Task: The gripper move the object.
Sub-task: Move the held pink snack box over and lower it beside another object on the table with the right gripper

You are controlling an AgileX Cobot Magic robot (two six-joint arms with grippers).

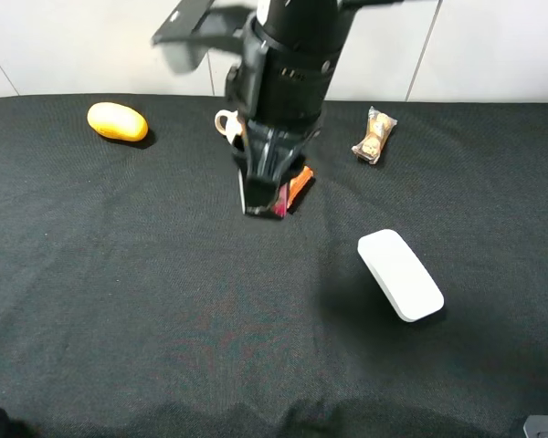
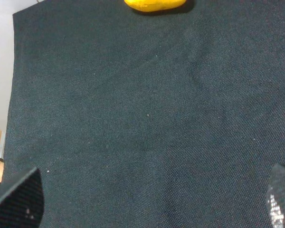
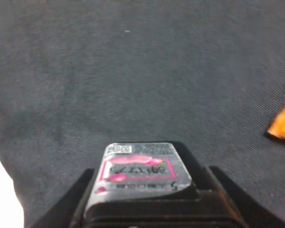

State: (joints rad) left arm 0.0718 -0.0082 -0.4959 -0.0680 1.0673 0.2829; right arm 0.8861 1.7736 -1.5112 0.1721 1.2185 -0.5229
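My right gripper (image 1: 263,193) reaches down from the back of the table on a bulky black arm. It is shut on the small black carton (image 1: 268,204) with pink and white graphics. In the right wrist view the carton (image 3: 141,172) sits between the two black fingers (image 3: 78,197), over the black cloth. It is held clear of the cloth. My left gripper (image 2: 149,204) is open and empty over bare cloth, with only its two fingertips (image 2: 20,199) showing. It is out of sight in the high view.
An orange piece (image 1: 300,186) lies on the cloth below the carton and also shows in the right wrist view (image 3: 282,124). A white teapot part (image 1: 226,124) shows behind the arm. A clear-wrapped snack packet (image 1: 374,135), a white flat box (image 1: 400,274) and a yellow fruit-like object (image 1: 117,121) lie around.
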